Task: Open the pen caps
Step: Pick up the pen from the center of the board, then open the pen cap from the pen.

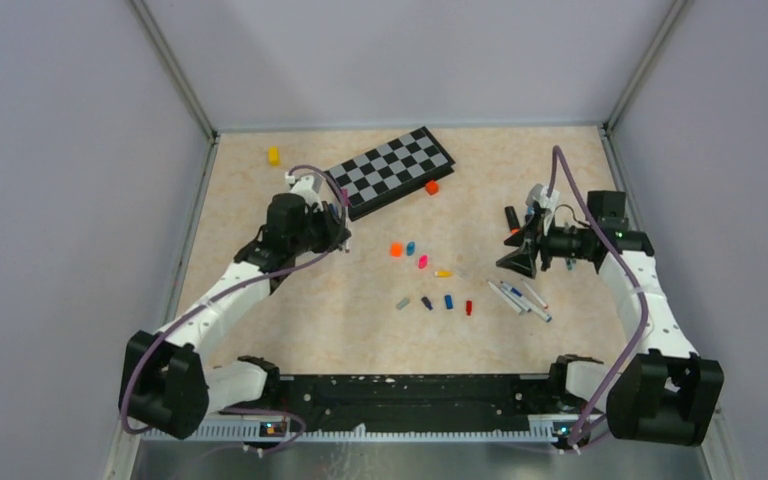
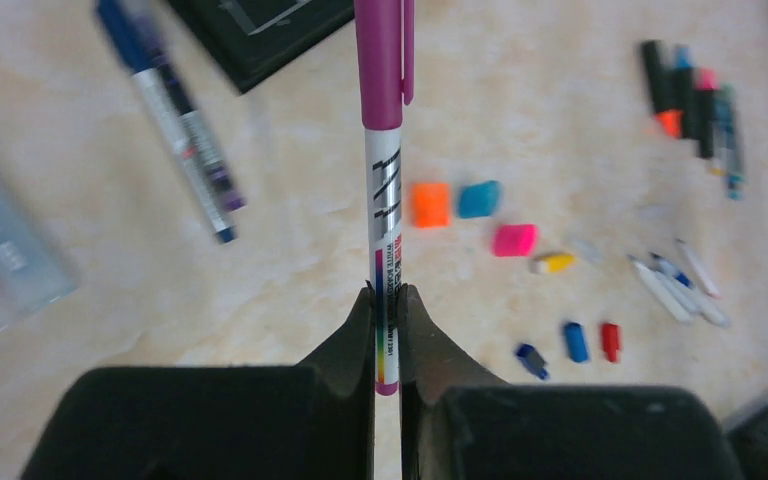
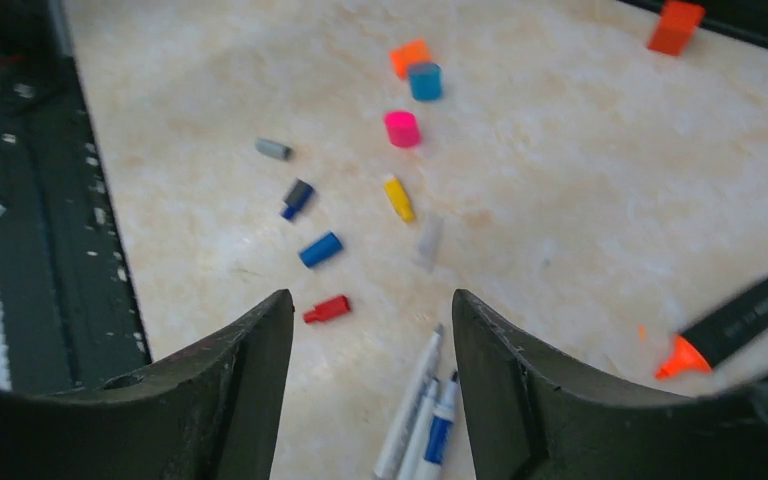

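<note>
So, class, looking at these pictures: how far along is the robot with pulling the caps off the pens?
Done: several loose caps lie scattered, and bare-tipped pens lie under the right gripper, which is open and empty. In hand: the left gripper is shut on a pen whose purple cap is on. Left: that cap, and apparently a blue-capped pen nearby.

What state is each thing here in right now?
left gripper: shut on purple pen
purple pen: held, cap on
right gripper: open, empty
highlighter: uncapped, lying flat
white pens: uncapped, lying together
loose caps: off, scattered
</note>
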`<action>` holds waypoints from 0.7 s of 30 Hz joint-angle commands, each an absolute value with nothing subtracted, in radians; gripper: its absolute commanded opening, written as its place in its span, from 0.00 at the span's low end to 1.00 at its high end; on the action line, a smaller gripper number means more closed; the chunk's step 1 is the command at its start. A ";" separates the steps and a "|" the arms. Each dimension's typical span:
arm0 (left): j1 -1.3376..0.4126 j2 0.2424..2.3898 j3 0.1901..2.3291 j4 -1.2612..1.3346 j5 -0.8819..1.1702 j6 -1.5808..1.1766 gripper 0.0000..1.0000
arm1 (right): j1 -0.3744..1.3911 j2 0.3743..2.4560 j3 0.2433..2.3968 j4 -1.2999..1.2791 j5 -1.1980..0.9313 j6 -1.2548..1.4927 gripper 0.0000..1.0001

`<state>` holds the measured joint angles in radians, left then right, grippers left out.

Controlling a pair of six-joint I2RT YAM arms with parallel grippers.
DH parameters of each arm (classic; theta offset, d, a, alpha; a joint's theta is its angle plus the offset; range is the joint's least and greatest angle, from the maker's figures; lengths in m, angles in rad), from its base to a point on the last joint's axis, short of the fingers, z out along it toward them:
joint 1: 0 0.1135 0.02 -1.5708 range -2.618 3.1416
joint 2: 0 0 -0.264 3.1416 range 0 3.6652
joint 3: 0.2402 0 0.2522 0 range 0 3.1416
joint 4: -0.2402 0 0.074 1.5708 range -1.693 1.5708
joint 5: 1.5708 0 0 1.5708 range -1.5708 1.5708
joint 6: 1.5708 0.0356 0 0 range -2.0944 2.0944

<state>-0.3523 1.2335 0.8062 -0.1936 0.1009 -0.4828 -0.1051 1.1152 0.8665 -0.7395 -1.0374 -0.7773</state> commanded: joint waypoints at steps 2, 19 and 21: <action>-0.354 1.135 0.644 0.362 0.544 -0.526 0.00 | -0.042 1.155 0.886 -0.576 -1.421 -0.646 0.59; -0.725 1.400 0.648 0.989 0.427 -0.660 0.00 | 0.043 1.139 0.537 0.732 -1.156 0.818 0.61; -0.748 1.444 0.663 1.022 0.420 -0.680 0.00 | 0.048 1.138 0.512 0.835 -1.162 0.874 0.61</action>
<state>-0.7116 1.3819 0.6071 0.8589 0.4747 -0.6491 0.0330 1.1454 0.5365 0.5179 -1.2049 0.6155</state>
